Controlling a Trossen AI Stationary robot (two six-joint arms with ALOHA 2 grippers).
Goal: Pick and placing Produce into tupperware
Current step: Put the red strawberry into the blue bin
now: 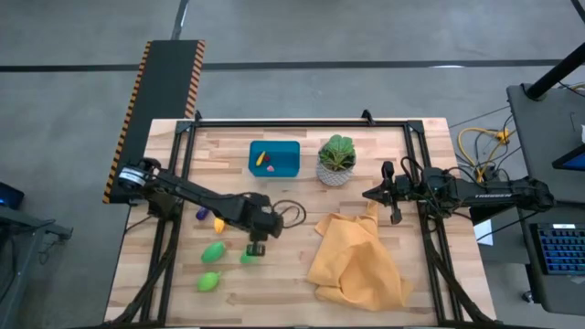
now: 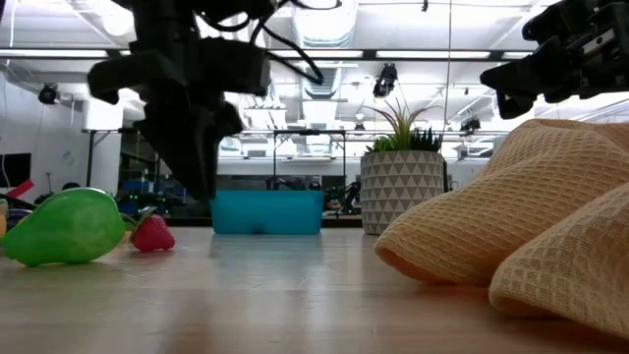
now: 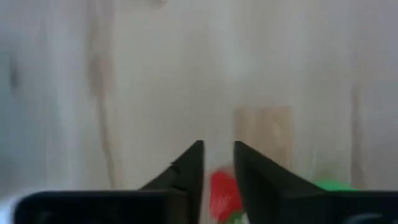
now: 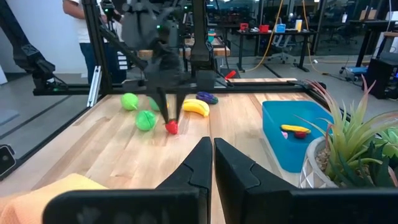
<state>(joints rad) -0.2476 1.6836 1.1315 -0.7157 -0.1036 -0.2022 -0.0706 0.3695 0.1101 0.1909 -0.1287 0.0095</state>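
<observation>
The teal tupperware (image 1: 285,168) (image 4: 278,146) stands at the table's far middle, with a small yellow piece (image 4: 295,130) lying inside. Loose produce lies on the table's left: a banana (image 4: 198,107), a purple piece (image 4: 207,97), three green pieces (image 1: 213,250) (image 1: 209,281) (image 1: 249,259) and a small red strawberry (image 2: 152,234) (image 4: 171,127). My left gripper (image 1: 257,247) (image 3: 219,146) points down just above the strawberry, its fingers a narrow gap apart, and the strawberry rests on the table. My right gripper (image 1: 368,194) (image 4: 211,155) waits shut at the right, held level above the table.
A potted plant (image 1: 336,161) stands right of the tupperware. A crumpled yellow cloth (image 1: 356,260) covers the near right of the table. Black frame rails run along the table's edges. Bare wood lies between the loose produce and the tupperware.
</observation>
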